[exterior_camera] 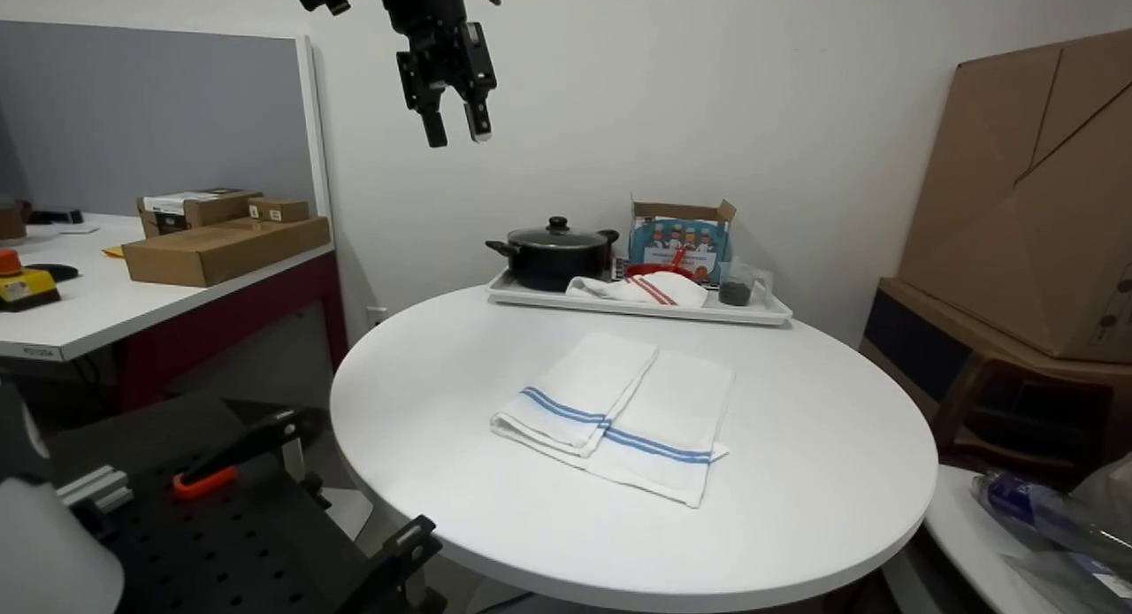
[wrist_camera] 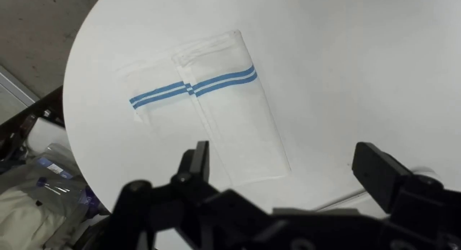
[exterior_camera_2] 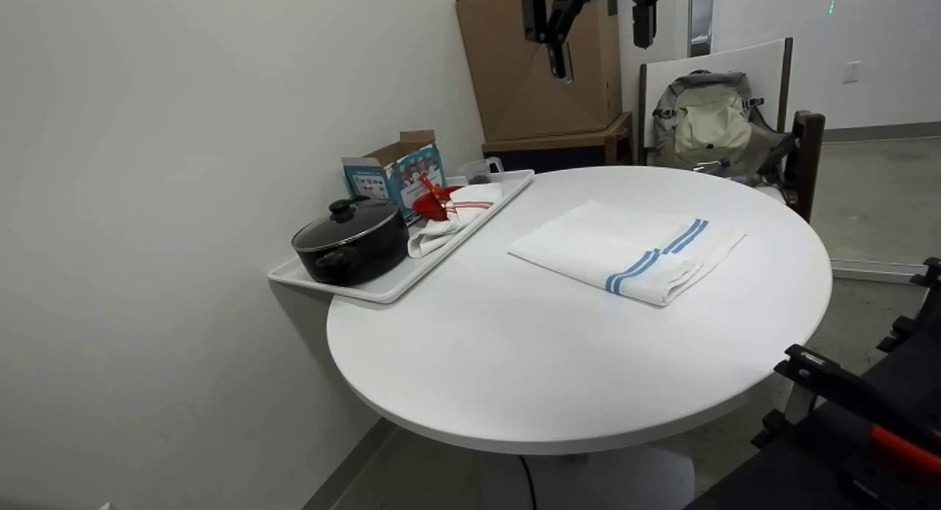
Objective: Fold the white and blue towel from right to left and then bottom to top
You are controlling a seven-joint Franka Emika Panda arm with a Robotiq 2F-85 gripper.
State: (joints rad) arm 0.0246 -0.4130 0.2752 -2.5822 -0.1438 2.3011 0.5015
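Observation:
The white and blue towel lies flat on the round white table point(exterior_camera: 796, 508), seen in both exterior views point(exterior_camera: 672, 402) point(exterior_camera_2: 603, 238) and in the wrist view point(wrist_camera: 245, 124). It is partly folded: one side is laid over onto the rest, with the upper layer's edge running lengthwise near the middle. Two narrow blue stripes cross it near one end and are slightly offset at that edge. My gripper point(exterior_camera: 458, 139) is open and empty, high above the table in both exterior views point(exterior_camera_2: 603, 60). In the wrist view my spread fingers point(wrist_camera: 282, 152) frame one end of the towel without touching it.
A white tray point(exterior_camera: 637, 311) at the wall edge holds a black lidded pot point(exterior_camera: 548, 256), a white and red cloth point(exterior_camera: 676, 288), a red pan point(exterior_camera_2: 434, 203), a box point(exterior_camera: 676, 242) and a clear cup point(exterior_camera: 738, 287). Black clamps point(exterior_camera: 411, 543) stand near the table edge.

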